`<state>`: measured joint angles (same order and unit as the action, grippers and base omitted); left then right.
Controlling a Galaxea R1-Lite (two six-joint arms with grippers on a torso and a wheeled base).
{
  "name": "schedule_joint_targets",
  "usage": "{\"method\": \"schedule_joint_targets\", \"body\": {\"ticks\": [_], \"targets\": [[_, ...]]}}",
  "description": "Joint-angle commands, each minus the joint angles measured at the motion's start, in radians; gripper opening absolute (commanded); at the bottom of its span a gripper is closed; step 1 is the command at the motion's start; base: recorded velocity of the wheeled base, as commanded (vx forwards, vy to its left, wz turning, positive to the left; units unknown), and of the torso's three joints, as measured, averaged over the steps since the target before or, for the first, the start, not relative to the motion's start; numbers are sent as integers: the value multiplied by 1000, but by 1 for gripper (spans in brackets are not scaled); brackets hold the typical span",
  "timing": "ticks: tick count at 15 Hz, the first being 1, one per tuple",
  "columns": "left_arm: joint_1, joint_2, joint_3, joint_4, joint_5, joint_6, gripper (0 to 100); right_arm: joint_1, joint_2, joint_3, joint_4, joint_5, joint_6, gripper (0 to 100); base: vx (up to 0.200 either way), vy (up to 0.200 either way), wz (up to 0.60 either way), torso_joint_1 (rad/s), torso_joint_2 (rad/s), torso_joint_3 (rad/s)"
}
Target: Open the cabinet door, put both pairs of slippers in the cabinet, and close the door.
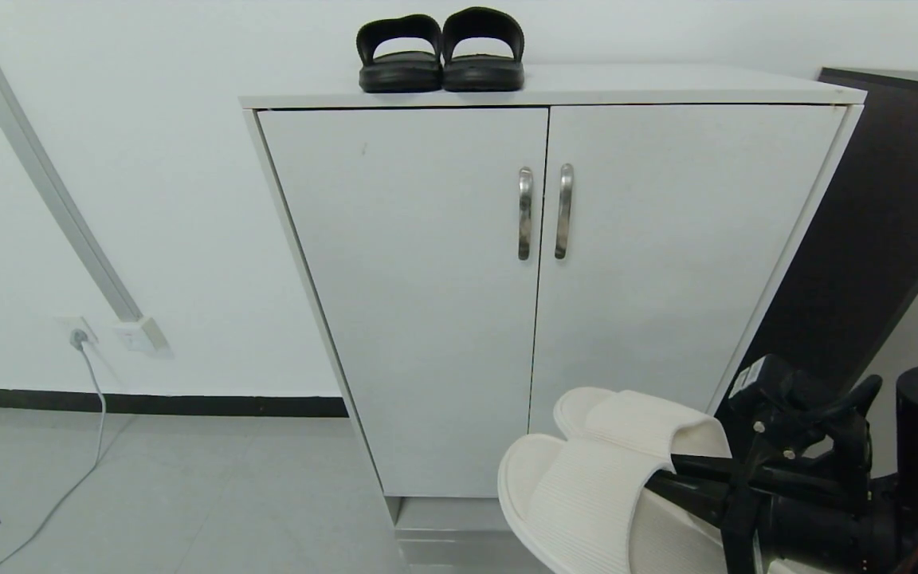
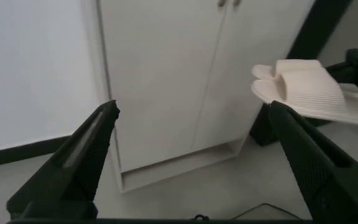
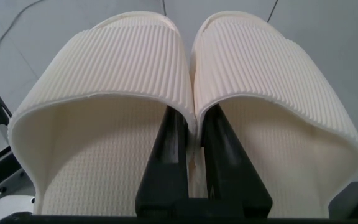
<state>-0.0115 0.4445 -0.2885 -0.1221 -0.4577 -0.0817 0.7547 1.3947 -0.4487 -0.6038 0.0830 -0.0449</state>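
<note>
A white cabinet stands against the wall with both doors shut and two metal handles at the middle. A pair of black slippers sits on its top. My right gripper is shut on a pair of white slippers, one finger inside each, pinching their inner edges together. It holds them low, in front of the cabinet's right door. My left gripper is open, low at the left, facing the cabinet's lower left corner, with the white slippers beyond it.
A grey cable runs from a wall socket down across the floor at the left. A dark panel leans beside the cabinet's right side. Grey floor lies open to the left of the cabinet.
</note>
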Motion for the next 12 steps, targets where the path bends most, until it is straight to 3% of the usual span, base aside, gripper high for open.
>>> {"method": "schedule_joint_targets", "body": {"ticks": [1, 2, 3, 5, 7, 8, 9, 10, 11, 12], "targets": [[-4, 270, -20, -143, -138, 2, 100, 0, 0, 2, -1, -2, 0, 0, 0, 0, 0, 0, 0, 0], [-4, 315, -20, -189, -156, 2, 100, 0, 1, 1, -1, -2, 0, 0, 0, 0, 0, 0, 0, 0], [-38, 419, -37, -271, -177, 3, 100, 0, 7, -2, -4, -2, 5, 0, 0, 0, 0, 0, 0, 0], [-111, 516, -86, -320, -176, 3, 100, 0, 17, -1, -19, -2, 7, 0, 0, 0, 0, 0, 0, 0], [-249, 632, -170, -393, -174, 2, 100, -1, 30, -1, -25, -3, 7, 0, 0, 0, 0, 0, 0, 0], [-282, 668, -202, -402, -171, 0, 100, -1, 32, -1, -25, -3, 5, 0, 0, 0, 0, 0, 0, 0], [-344, 727, -273, -404, -157, -10, 100, -1, 32, 1, -25, -8, 0, 0, 0, 0, 0, 0, 0, 0], [-374, 747, -304, -404, -154, -30, 100, -1, 32, 1, -25, -8, -1, 0, 0, 0, 0, 0, 0, 0], [-456, 813, -390, -404, -127, -92, 100, -1, 32, -2, -25, -8, 0, 0, 0, 0, 0, 0, 0, 0], [-484, 843, -423, -404, -108, -98, 100, -1, 32, -4, -25, -8, 2, 0, 0, 0, 0, 0, 0, 0]]}}
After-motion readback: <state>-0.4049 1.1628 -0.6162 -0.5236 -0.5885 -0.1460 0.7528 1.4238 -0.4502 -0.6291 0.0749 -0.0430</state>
